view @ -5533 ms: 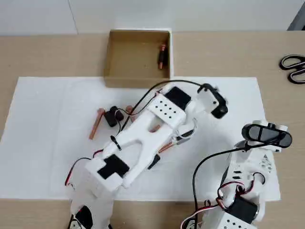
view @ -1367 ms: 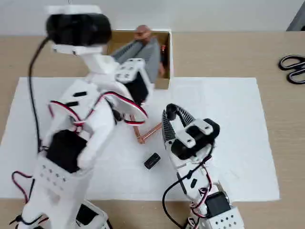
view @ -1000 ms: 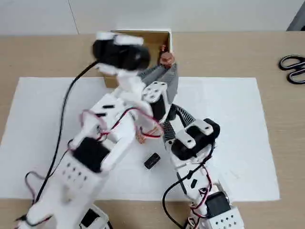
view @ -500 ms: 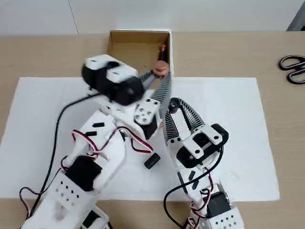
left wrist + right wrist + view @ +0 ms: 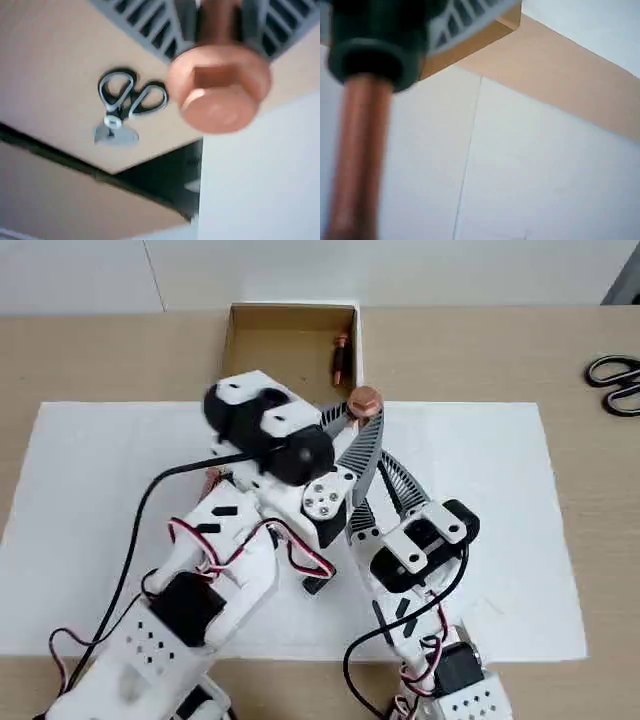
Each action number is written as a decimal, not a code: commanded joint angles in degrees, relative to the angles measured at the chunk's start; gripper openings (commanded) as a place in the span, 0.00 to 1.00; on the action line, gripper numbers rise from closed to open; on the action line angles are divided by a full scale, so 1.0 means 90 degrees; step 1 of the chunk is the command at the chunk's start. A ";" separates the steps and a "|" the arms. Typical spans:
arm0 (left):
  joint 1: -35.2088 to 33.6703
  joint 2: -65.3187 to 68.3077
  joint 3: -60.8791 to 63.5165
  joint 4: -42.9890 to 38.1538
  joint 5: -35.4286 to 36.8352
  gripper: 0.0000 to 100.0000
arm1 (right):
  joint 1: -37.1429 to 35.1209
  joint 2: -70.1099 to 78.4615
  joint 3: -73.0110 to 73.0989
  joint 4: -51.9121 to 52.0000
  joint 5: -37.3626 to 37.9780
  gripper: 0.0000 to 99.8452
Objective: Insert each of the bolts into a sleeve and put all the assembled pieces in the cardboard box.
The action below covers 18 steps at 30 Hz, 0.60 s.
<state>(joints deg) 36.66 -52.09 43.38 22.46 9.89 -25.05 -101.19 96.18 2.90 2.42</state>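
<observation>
In the high view my left gripper (image 5: 362,415) is shut on a copper bolt (image 5: 364,400), head up, just in front of the cardboard box (image 5: 290,308). The left wrist view shows the bolt's head (image 5: 220,87) between the ribbed fingers (image 5: 145,20). My right gripper (image 5: 378,480) sits right under it, its tips hidden by the left one. In the right wrist view a black sleeve (image 5: 375,50) is held beside a ribbed finger (image 5: 465,20), with the bolt's copper shank (image 5: 360,160) coming out of it. One assembled piece (image 5: 340,358) lies in the box.
A loose black sleeve (image 5: 316,585) lies on the white paper (image 5: 480,500) under the left arm. Part of another copper bolt (image 5: 212,478) peeks out behind that arm. Scissors (image 5: 615,383) lie on the bare table at the far right, also in the left wrist view (image 5: 131,100).
The left arm has swung from over the box back and to the right, carrying the bolt to the right gripper. The right gripper still holds the sleeve in about the same place.
</observation>
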 commanded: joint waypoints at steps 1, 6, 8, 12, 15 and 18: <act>0.0039 -0.0186 0.0083 -0.0186 -0.0039 0.01 | -0.0044 -0.0054 0.0039 -0.0132 0.0010 0.00; 0.0010 -0.0186 0.0308 -0.0186 -0.0039 0.01 | -0.0044 -0.0054 0.0039 -0.0132 0.0010 0.00; -0.0098 -0.0186 0.0347 -0.0176 -0.0078 0.01 | -0.0044 -0.0054 0.0039 -0.0132 0.0010 0.00; -0.0361 -0.0195 0.0366 -0.0107 -0.0088 0.01 | -0.0044 -0.0054 0.0039 -0.0132 0.0020 0.00; -0.0342 -0.0195 0.0317 0.0508 -0.0088 0.01 | -0.0044 -0.0054 0.0039 -0.0132 0.0020 0.00; -0.0352 -0.0195 0.0327 0.1241 -0.0088 0.05 | -0.0034 -0.0054 0.0039 -0.0132 0.0029 0.00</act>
<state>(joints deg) 34.99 -53.32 46.81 28.62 9.45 -25.32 -101.01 96.18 2.99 2.42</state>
